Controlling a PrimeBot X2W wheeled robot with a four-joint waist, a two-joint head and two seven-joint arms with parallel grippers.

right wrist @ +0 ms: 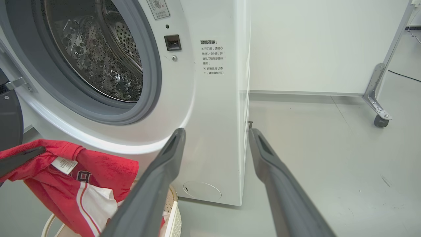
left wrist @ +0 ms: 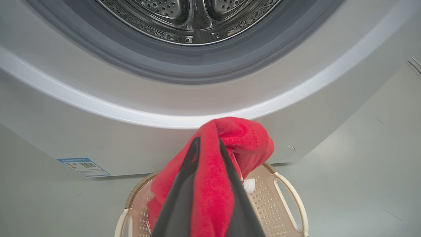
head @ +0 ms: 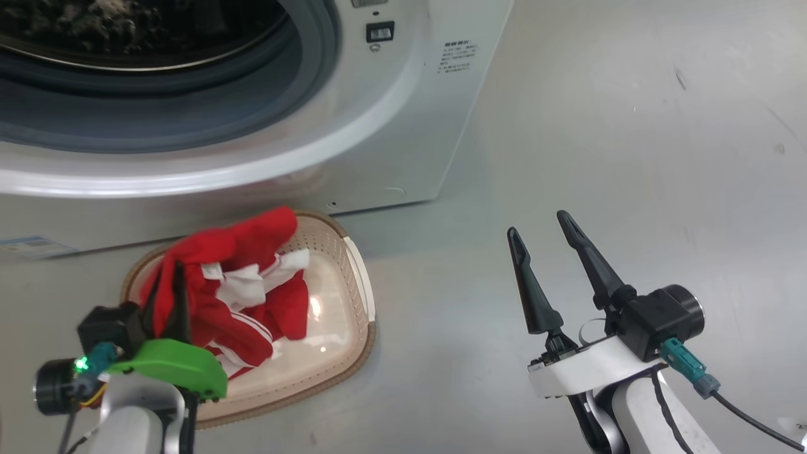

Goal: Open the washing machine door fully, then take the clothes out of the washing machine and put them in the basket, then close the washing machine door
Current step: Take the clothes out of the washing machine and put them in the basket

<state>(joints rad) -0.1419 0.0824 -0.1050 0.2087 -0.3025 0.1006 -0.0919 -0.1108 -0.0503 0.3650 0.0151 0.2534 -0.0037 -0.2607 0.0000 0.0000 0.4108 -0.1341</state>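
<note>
Pale grey floor (head: 567,126) runs smooth and glossy under everything, and in the right wrist view a white panel (right wrist: 329,46) on a wheeled metal stand (right wrist: 381,121) closes off the room at 2 o'clock.

From where I stand, the washing machine (head: 391,126) is the biggest thing. Its white front is open, with a grey rubber ring (right wrist: 151,82) around the steel drum (right wrist: 95,56). The black door (right wrist: 10,121) is swung out at 9 o'clock in the right wrist view, and only its edge is in sight there.

On the floor just in front of the machine sits the basket (head: 334,340). Its long axis runs 9 to 3 o'clock along the machine's front, with a white handle at each end.

The red clothes (head: 252,277) lie in the basket's 9 o'clock half. They stretch from 1 to 7 o'clock in the head view, and one fold is lifted above the rim.

The left gripper (left wrist: 209,144) is clamped on that lifted fold. Red cloth fills the gap between its two fingers and bunches past the tips at 12 o'clock, toward the machine.

The right gripper (head: 537,224) is at 3 o'clock from the basket, well apart from it, over bare floor. Its fingers are spread and hold nothing, and they point to 12 o'clock.

A small blue label (left wrist: 82,166) is stuck low on the machine at 8 o'clock in the left wrist view.
</note>
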